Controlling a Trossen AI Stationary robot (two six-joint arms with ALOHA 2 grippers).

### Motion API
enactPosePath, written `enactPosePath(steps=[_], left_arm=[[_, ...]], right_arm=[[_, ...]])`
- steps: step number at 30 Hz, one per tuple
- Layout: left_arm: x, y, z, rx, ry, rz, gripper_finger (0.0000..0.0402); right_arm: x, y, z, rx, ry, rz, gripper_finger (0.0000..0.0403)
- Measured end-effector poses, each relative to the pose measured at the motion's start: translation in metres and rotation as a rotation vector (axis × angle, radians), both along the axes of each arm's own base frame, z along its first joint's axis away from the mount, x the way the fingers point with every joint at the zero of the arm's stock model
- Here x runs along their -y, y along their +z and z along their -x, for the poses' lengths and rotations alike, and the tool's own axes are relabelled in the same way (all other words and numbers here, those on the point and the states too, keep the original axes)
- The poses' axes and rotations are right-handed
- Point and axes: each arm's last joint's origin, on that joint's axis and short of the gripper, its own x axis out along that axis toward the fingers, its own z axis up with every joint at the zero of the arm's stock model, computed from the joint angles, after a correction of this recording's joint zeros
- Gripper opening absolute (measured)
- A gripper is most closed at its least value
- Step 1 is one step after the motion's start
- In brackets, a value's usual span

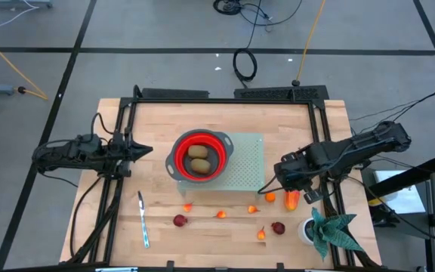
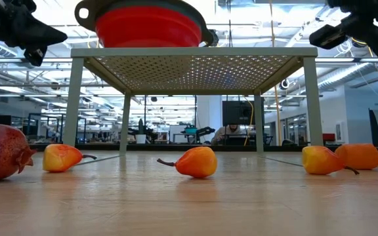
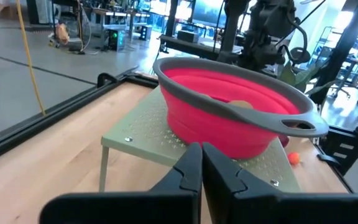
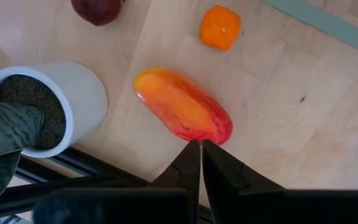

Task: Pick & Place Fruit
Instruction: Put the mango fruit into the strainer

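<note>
Right gripper (image 4: 199, 146), fingers together, hovers well above the long red-orange fruit (image 4: 183, 106), which lies flat on the table (image 1: 225, 234) between the white plant pot (image 4: 73, 99) and a small orange fruit (image 4: 219, 27). Left gripper (image 3: 201, 163), also closed, waits beside the red bowl (image 3: 229, 106) on its perforated stand (image 3: 142, 134); two kiwis (image 1: 198, 159) already sit inside. The long piece looks glossy, rigid and light, probably slippery; it is best gripped across its narrow middle, where the sides run most nearly parallel.
</note>
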Motion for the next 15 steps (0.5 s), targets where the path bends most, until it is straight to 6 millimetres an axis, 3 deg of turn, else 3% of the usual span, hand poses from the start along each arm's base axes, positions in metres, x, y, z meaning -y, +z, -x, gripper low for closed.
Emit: enactPosePath(steps=[8,15], left_arm=[[0.000,0.000,0.000,0.000,0.000,0.001,0.0016],[0.000,0.000,0.000,0.001,0.001,0.008,0.0002]], right_arm=[[-0.001,-0.016,-0.003,-0.025,0.019,0.008,0.0092],[-0.009,-0.038,0.006,-0.047,0.228,0.016,0.0186]])
